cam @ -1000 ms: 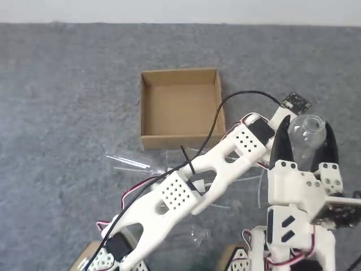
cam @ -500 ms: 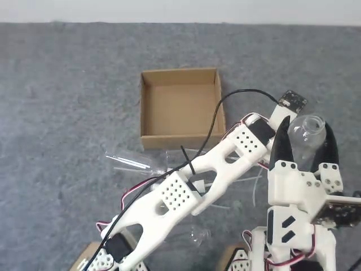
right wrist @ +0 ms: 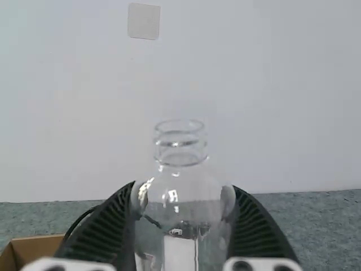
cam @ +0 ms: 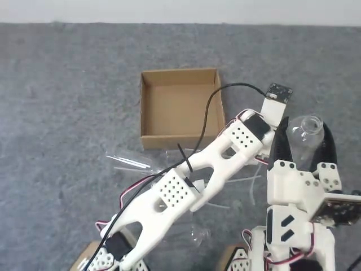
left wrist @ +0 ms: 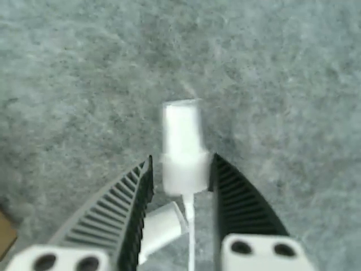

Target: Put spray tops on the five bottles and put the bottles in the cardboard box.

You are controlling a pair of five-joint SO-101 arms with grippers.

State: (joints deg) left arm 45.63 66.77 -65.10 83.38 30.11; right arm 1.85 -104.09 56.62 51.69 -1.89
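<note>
- Toward the desk's [cam: 67, 84] near edge, between the two arms, thin clear tubes [cam: 248, 182] lie loose on the grey surface.
- A little farther in, left of the left arm [cam: 186, 186], a spare bottle [cam: 138, 162] of clear plastic lies on its side, just before the cardboard box's near wall.
- Nearer the desk's right edge, the right end effector [right wrist: 181, 192] has its two black fingers pressed against the sides of a clear held bottle [right wrist: 180, 169]. That bottle stands upright with its threaded neck open at the top.
- The left arm runs diagonally from the near left corner toward the held bottle, ending just beside its neck.
- The left end effector [left wrist: 182, 160] is still open around a white spray top [left wrist: 181, 141], closing on it with both fingers above the grey desk, with its thin tube trailing back between them.
- Farther still, around the desk's middle, the cardboard box [cam: 148, 113] sits open side up, well apart from the far edge.
</note>
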